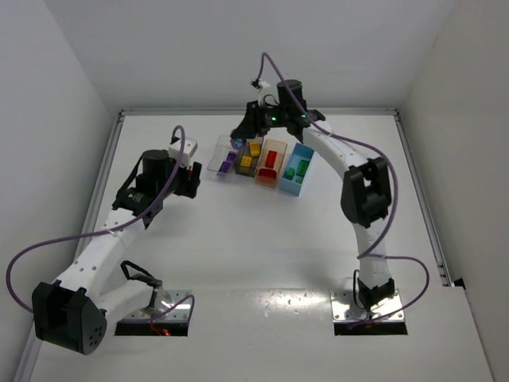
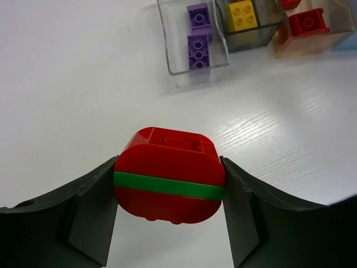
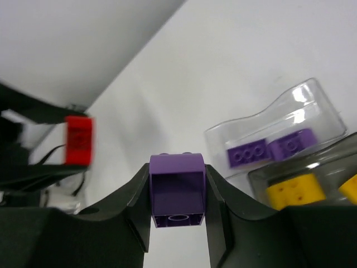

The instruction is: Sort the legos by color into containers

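My left gripper point(image 2: 169, 192) is shut on a stacked lego cluster point(image 2: 170, 176), red with a thin green layer through its middle, held above the white table left of the containers. My right gripper point(image 3: 177, 195) is shut on a round-topped purple lego point(image 3: 177, 187) and hovers by the clear container point(image 1: 218, 156), which holds two purple legos point(image 3: 268, 149). In a row to the right stand the dark grey container point(image 1: 244, 167) with yellow legos point(image 2: 242, 15), the tan container point(image 1: 280, 151) with red legos point(image 2: 305, 22), and the light blue container point(image 1: 305, 156) with green ones.
White walls close in the table on the left, back and right. The right arm point(image 1: 362, 191) arches over the table to the right of the containers. The left arm point(image 1: 119, 231) lies along the left side, its purple cable looping near the edge.
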You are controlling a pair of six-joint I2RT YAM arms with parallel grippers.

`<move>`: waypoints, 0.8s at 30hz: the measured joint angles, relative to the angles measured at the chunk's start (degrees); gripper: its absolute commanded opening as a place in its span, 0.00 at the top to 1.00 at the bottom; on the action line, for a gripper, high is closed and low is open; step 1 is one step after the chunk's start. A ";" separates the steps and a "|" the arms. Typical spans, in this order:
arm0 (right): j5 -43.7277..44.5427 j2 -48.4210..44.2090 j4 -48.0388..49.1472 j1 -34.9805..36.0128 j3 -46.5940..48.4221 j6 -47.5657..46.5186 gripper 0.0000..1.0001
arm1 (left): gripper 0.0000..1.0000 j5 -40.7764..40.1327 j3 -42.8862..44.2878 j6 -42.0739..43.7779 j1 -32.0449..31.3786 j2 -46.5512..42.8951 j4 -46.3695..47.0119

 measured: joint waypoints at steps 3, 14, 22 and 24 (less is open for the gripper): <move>5.27 8.07 0.04 2.43 9.35 0.22 1.00 | 0.82 1.90 -0.07 -0.72 2.71 -1.14 -1.33; 15.23 25.14 -1.97 5.40 21.55 -1.07 0.79 | 0.82 6.60 1.05 -1.46 6.82 -2.03 -5.42; 15.72 25.70 -1.86 5.46 20.85 -3.04 0.16 | 0.82 10.38 2.45 -3.43 7.91 -0.46 -5.68; 14.95 25.24 -0.96 5.46 19.23 -3.19 0.12 | 0.82 11.43 2.49 -5.07 8.74 0.68 -5.22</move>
